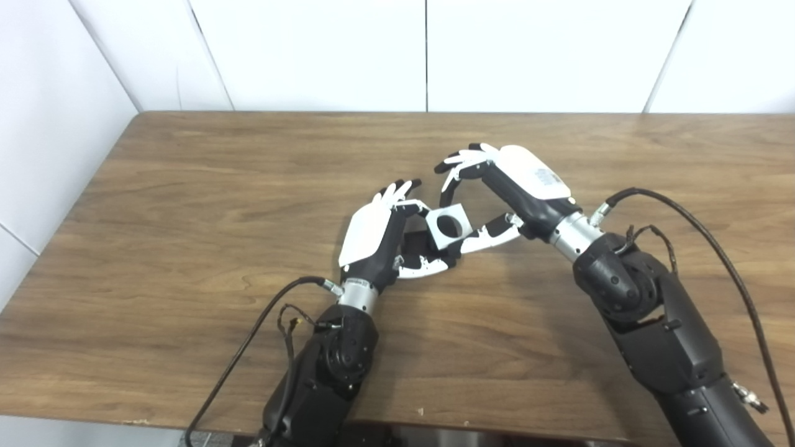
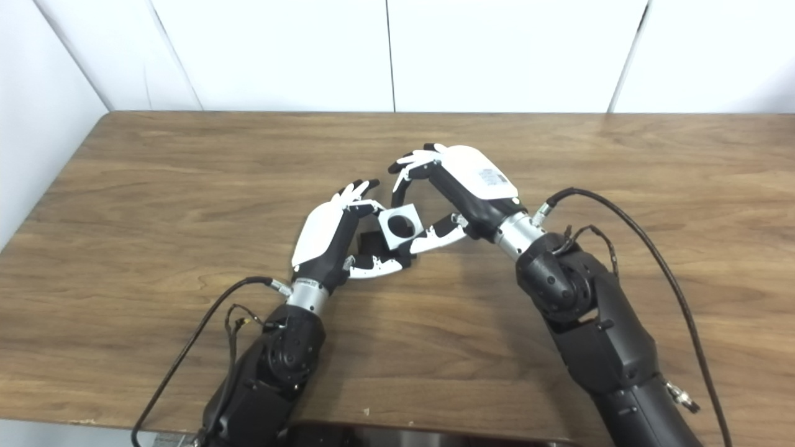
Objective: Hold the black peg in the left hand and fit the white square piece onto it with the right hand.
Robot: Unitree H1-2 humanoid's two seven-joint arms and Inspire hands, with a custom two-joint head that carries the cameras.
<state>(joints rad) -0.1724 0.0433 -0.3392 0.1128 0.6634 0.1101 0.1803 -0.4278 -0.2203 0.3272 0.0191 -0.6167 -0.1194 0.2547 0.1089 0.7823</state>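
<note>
While the left hand (image 1: pixel 379 239) grips the black peg (image 1: pixel 415 243), the right hand (image 1: pixel 497 192) pinches the round-holed white square piece (image 1: pixel 448 226).

A wooden table (image 1: pixel 186 205) with a brown, streaky grain fills most of the frame, from the upper third down to the bottom edge. Its far edge runs straight across the upper part of the picture, and its left edge slants from the upper left down to the lower left. A few small pale chips (image 1: pixel 420 411) mark the near edge at bottom centre. Behind the table, across the top of the frame, stands a white panelled wall (image 1: pixel 310 56) with thin dark seams between the panels. A white side wall (image 1: pixel 43 124) fills the left of the frame.
</note>
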